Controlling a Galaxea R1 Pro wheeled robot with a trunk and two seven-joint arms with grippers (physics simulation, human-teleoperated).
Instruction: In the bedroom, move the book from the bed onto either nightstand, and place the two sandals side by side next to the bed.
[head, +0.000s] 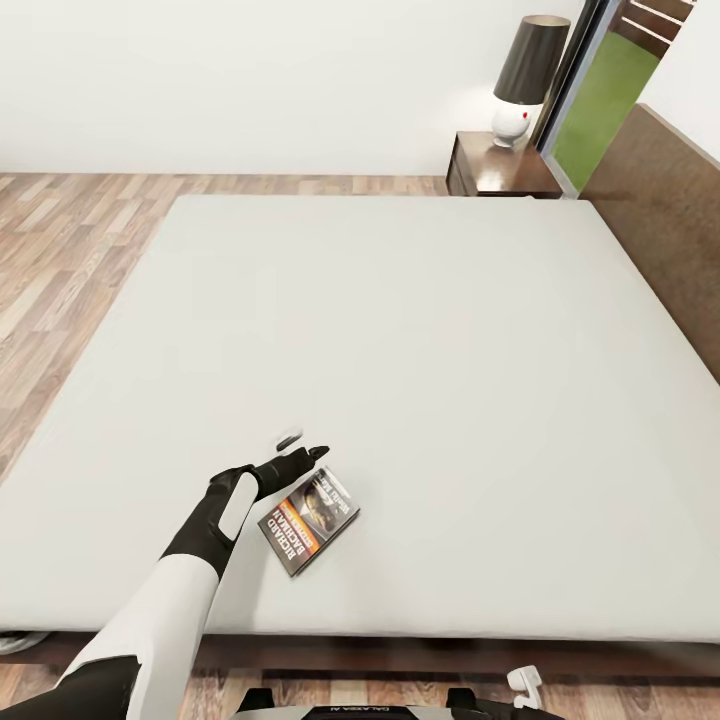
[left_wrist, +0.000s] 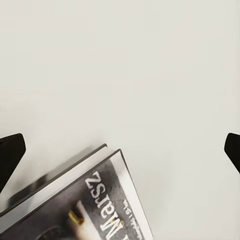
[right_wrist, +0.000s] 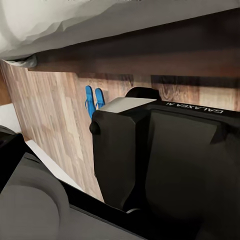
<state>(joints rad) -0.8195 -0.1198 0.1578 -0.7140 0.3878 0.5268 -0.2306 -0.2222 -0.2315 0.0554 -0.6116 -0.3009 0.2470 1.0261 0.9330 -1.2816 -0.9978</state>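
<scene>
The left arm reaches out over the near part of the bed (head: 420, 330), and its claw, the left gripper (head: 296, 450), hovers just beside the far corner of the book (head: 310, 520), which lies flat on the pale mattress close to the near edge. In the left wrist view the two dark fingertips (left_wrist: 11, 152) stand wide apart at either side with bare mattress between them and the book's corner (left_wrist: 95, 200) just short of that gap, so the claw is fully spread and holds nothing. The book is therefore not yet picked up, and its trip to the nightstand (head: 500, 170), which stands at the far corner by the headboard under a lamp (head: 525, 75), is wholly ahead; from here that cabinet looks well apart from the book. The right wrist view looks past the robot's own dark body to the wooden floor (right_wrist: 55, 115), where the two blue sandals (right_wrist: 94, 101) lie close together near the bed frame. That part looks done or nearly so. Whether the right claw is spread or closed I cannot tell.
</scene>
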